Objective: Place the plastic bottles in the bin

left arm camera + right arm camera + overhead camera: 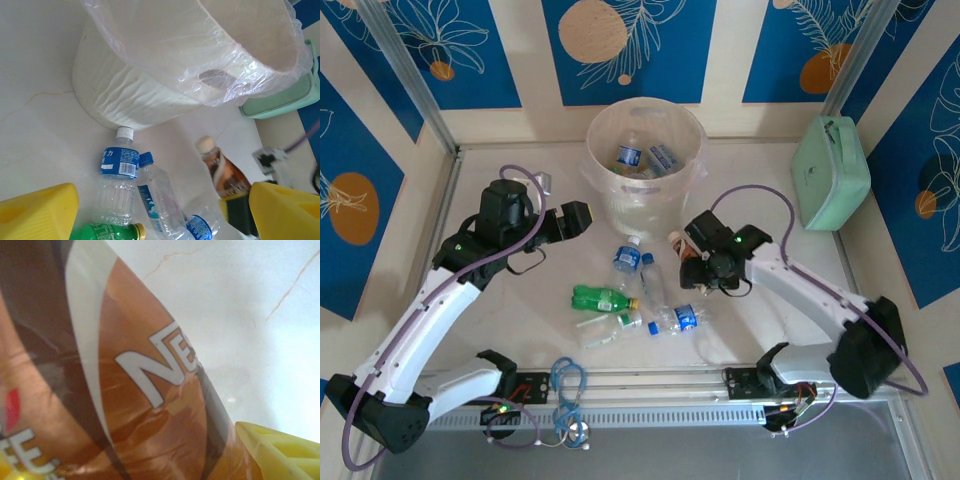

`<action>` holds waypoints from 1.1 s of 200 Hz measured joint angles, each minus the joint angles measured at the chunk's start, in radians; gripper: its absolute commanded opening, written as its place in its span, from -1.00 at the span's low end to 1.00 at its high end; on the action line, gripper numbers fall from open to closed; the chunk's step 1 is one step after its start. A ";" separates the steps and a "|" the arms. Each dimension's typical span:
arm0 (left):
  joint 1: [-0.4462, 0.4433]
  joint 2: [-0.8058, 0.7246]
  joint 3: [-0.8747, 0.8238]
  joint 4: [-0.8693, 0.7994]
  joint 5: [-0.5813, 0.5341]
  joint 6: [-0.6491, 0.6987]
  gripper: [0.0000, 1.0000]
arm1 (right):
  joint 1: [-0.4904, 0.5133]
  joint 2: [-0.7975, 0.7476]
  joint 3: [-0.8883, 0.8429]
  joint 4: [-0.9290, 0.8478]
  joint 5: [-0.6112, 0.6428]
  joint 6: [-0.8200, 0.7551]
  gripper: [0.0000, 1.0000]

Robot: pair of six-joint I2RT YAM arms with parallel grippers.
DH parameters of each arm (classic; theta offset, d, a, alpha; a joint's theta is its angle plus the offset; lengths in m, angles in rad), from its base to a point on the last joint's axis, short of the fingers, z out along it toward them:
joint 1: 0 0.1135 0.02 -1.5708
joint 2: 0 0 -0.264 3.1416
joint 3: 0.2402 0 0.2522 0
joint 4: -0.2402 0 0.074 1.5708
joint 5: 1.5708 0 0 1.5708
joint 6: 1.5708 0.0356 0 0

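The bin, a big whitish bucket lined with clear plastic, stands at the back centre with two bottles inside. Several plastic bottles lie in front of it: a clear blue-labelled one, a green one and another blue-labelled one. My right gripper is shut on the brown-labelled bottle, whose white cap points toward the bin. My left gripper hovers open left of the bin, above the lying bottles, its yellow fingers holding nothing.
A mint-green case leans at the right wall. Loose cable loops lie on the rail at the near edge. Metal posts stand in the back corners. The bin wall rises close ahead of the left wrist.
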 measured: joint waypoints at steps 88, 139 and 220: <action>0.000 -0.020 -0.005 0.001 -0.050 -0.018 0.78 | 0.262 -0.201 0.381 -0.278 0.077 0.111 0.44; 0.000 -0.019 -0.021 0.003 -0.055 -0.018 0.77 | 0.162 -0.067 0.720 -0.257 0.083 0.054 0.43; 0.002 -0.043 -0.071 -0.032 -0.116 -0.034 0.78 | -0.082 0.304 1.082 -0.100 -0.050 -0.034 0.43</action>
